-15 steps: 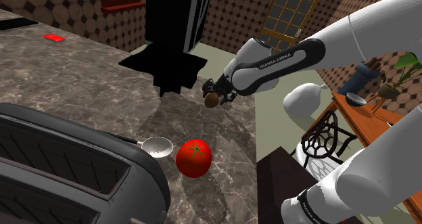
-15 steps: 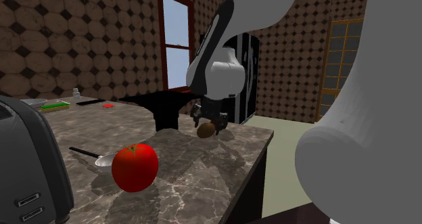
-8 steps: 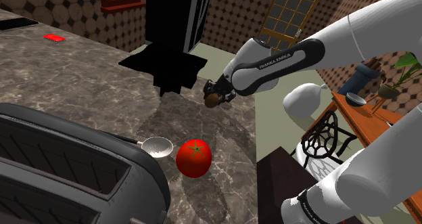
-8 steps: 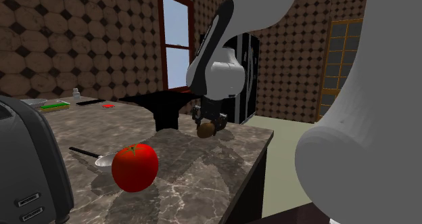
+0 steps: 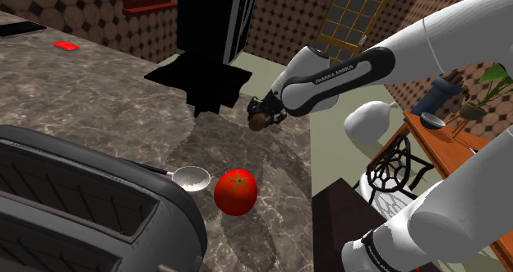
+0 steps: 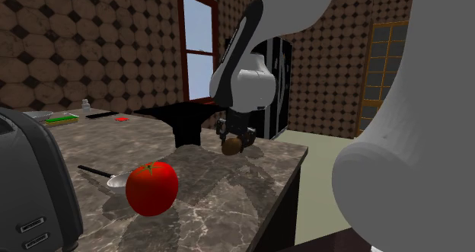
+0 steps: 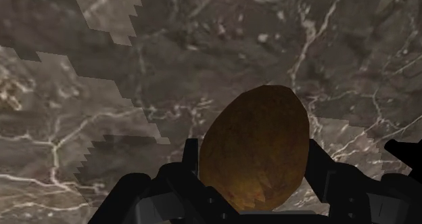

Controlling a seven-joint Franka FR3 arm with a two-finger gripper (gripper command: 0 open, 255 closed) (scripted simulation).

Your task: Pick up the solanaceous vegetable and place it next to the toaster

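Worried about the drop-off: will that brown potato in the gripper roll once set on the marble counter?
Likely rolls a little: the potato is rounded and egg-shaped. Probably stiff, since the gripper clasps it without visible denting. The counter looks flat, offering no stop.

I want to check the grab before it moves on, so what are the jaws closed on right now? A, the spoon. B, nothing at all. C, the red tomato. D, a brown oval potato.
D: in the wrist view the jaws clasp the brown potato on both sides, while the red tomato sits on the counter beside the spoon.
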